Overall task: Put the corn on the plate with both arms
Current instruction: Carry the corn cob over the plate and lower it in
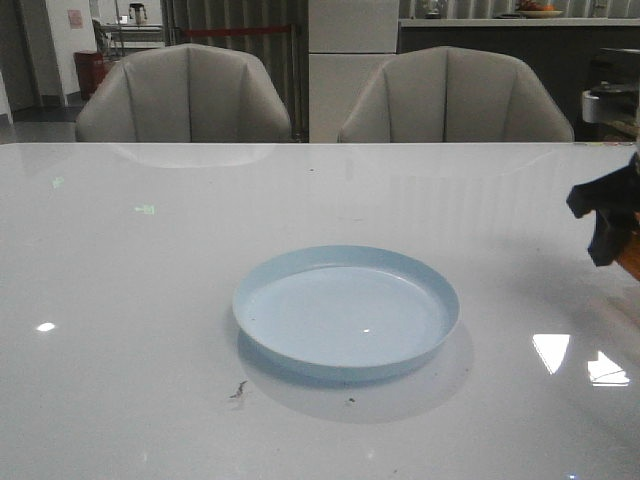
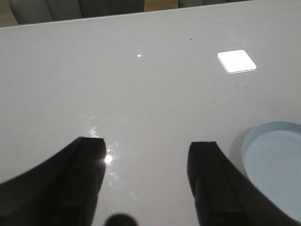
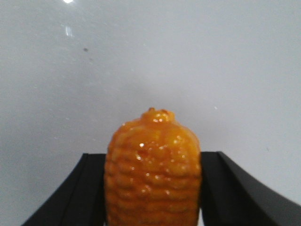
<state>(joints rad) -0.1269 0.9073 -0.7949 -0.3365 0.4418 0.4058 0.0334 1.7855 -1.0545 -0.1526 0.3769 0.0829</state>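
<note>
The pale blue plate (image 1: 346, 312) sits empty in the middle of the white table; its rim also shows in the left wrist view (image 2: 275, 162). The orange corn (image 3: 153, 165) stands between the fingers of my right gripper (image 3: 153, 157), which is shut on it, with one end pointing out over bare table. In the front view my right gripper (image 1: 605, 215) is at the far right edge, above the table and right of the plate. My left gripper (image 2: 146, 143) is open and empty over bare table, beside the plate; it is out of the front view.
Two grey chairs (image 1: 185, 95) (image 1: 455, 95) stand behind the table's far edge. A few small dark specks (image 1: 238, 390) lie on the table in front of the plate.
</note>
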